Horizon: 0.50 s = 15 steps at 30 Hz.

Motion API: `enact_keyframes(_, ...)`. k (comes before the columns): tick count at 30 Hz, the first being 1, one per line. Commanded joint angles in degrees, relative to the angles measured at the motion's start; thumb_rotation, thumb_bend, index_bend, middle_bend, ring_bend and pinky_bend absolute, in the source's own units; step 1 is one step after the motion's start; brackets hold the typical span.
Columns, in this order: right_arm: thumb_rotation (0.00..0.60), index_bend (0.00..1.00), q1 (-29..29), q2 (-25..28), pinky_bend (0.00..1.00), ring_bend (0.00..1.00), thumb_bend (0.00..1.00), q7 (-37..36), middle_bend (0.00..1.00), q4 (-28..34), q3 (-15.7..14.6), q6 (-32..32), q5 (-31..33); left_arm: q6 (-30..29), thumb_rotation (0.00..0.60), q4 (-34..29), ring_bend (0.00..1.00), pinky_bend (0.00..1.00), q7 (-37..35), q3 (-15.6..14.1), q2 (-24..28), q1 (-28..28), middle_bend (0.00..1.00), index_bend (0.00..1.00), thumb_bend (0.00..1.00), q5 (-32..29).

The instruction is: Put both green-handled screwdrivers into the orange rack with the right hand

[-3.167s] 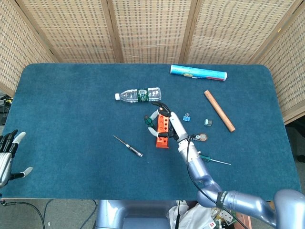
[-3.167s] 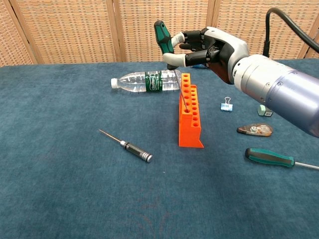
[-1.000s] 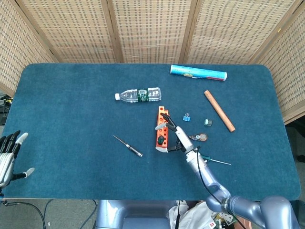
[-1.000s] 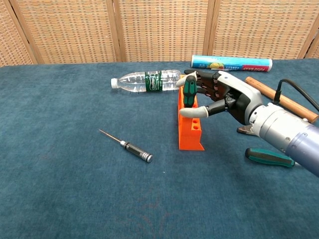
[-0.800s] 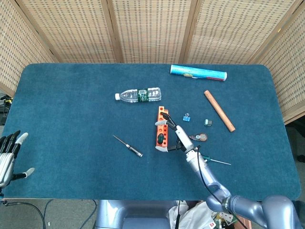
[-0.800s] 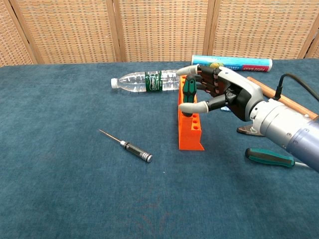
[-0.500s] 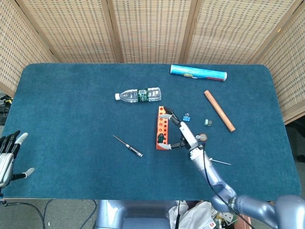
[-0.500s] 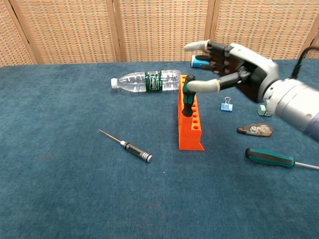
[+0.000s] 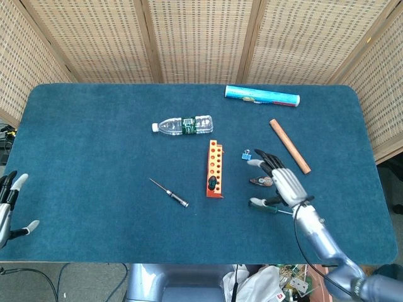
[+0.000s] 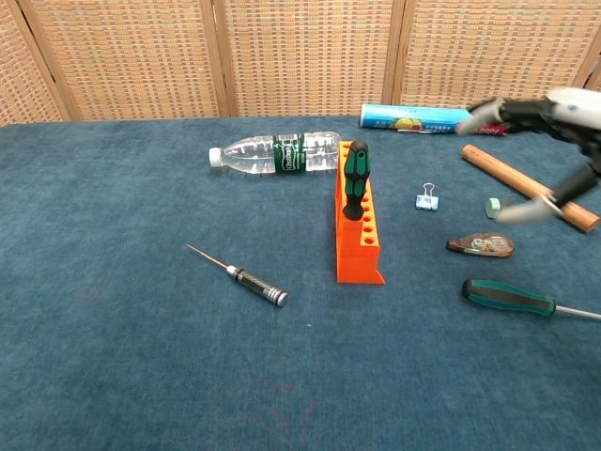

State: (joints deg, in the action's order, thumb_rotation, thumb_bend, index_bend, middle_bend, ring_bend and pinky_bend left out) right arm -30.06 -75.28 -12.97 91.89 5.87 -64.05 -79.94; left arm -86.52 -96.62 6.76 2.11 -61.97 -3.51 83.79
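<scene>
One green-handled screwdriver lies flat toward the table's near right edge, waiting its turn. Above it the right hand hovers, fingers spread wide, holding nothing, likely lining up for that pickup. Further in, the orange rack sits mid-table with the other green screwdriver standing upright in a hole, job half done. Blue felt table, wicker screens behind. The left hand idles open at the near left corner.
</scene>
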Motion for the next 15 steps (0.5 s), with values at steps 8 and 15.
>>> enact_keyframes(8,0.6,0.26,5.1,-0.5,0.0,0.0,0.0,21.0,0.0,4.2,-5.5,0.8,8.1,-0.6,0.6,-0.6,0.0,0.0,-0.5,-0.7,0.5,0.4,0.0,0.0,0.0,1.8)
enact_keyframes(15,0.6,0.32,4.9,-7.6,0.0,0.0,0.05,23.1,0.0,-2.9,-3.4,1.0,10.9,-0.2,0.6,-0.4,0.0,0.0,-0.9,-0.6,0.6,0.3,0.0,0.0,0.0,1.4)
